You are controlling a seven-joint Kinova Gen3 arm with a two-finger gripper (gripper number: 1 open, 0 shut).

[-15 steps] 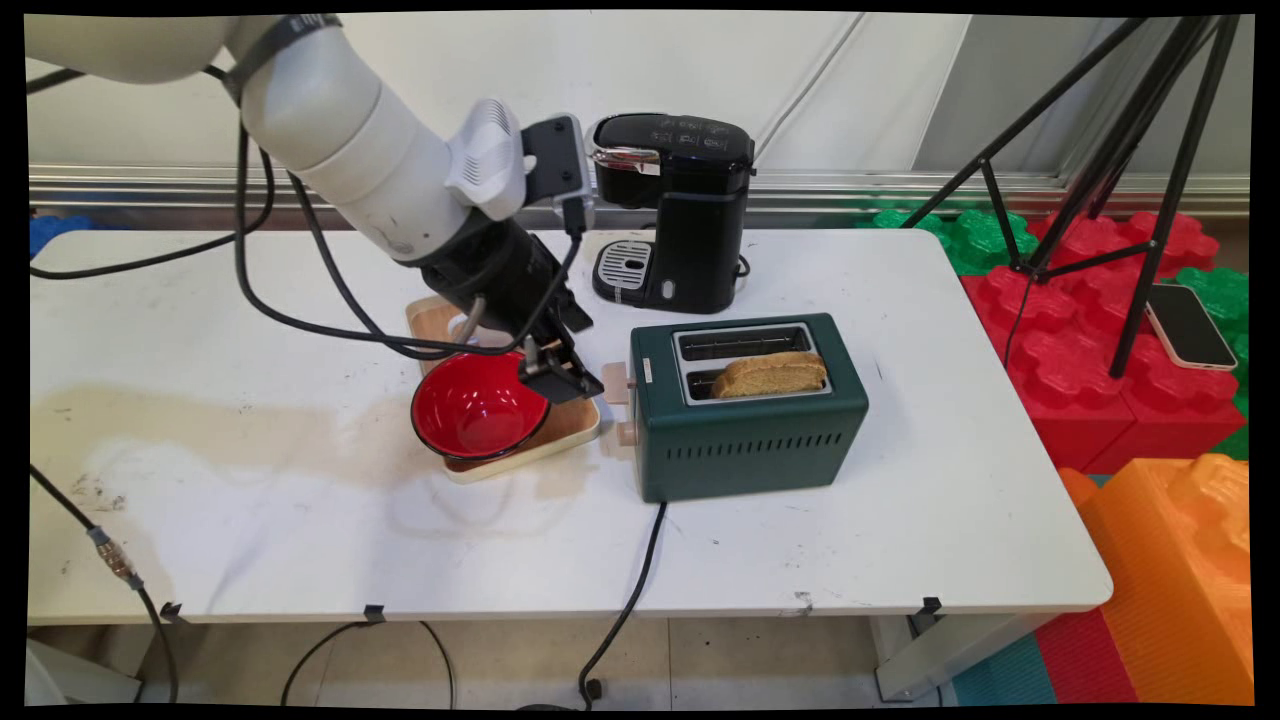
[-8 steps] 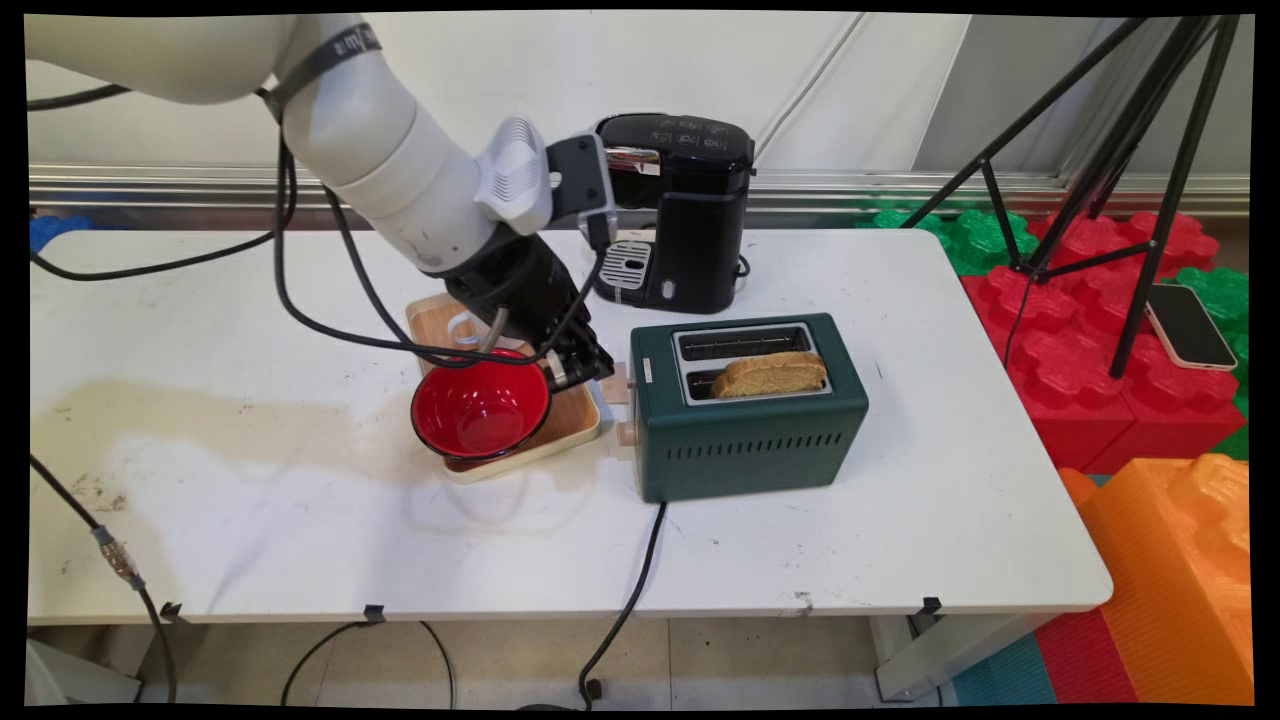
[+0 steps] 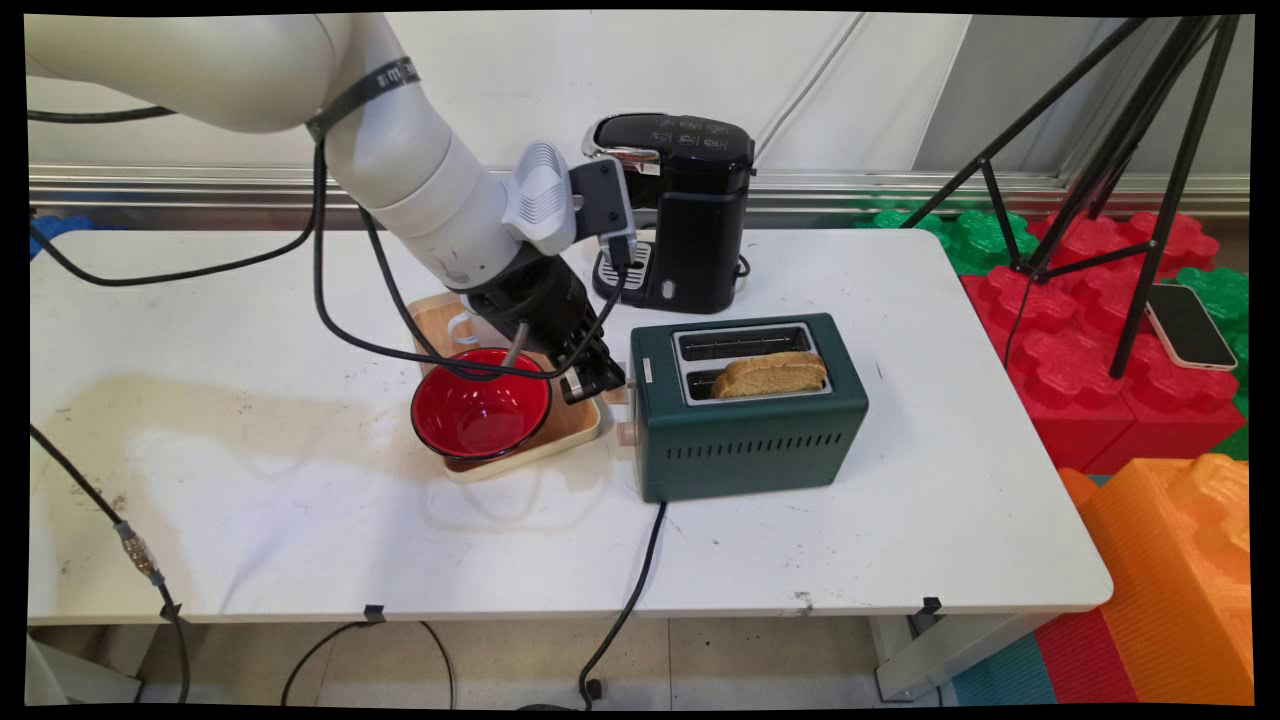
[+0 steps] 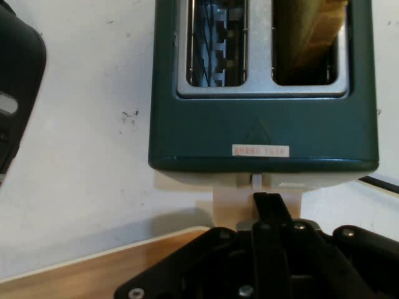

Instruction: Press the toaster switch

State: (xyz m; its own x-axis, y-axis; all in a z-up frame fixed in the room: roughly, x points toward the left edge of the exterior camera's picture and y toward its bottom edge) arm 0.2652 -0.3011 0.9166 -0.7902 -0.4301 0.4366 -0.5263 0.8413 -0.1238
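Observation:
My gripper [image 3: 603,380] is shut, its fingers pressed together with nothing between them. In the hand view the fingertips [image 4: 268,202] rest right at the cream lever [image 4: 257,198] on the near end of the dark green toaster [image 4: 262,131]. On the table the toaster [image 3: 750,430] stands at the centre, and a slice of brown bread [image 3: 772,372] sticks up from its front slot. The back slot [image 3: 742,342] holds nothing. Just left of the gripper, a red bowl [image 3: 480,412] lies on a wooden tray [image 3: 575,425].
A black coffee maker [image 3: 680,210] stands behind the toaster. A white mug [image 3: 462,325] sits at the tray's back, partly hidden by the arm. The toaster's black cord [image 3: 640,570] runs off the front edge. Tripod legs and coloured foam blocks are right of the table.
The gripper has moved right from over the red bowl's rim to the toaster's lever end. Bowl, tray and toaster have not moved.

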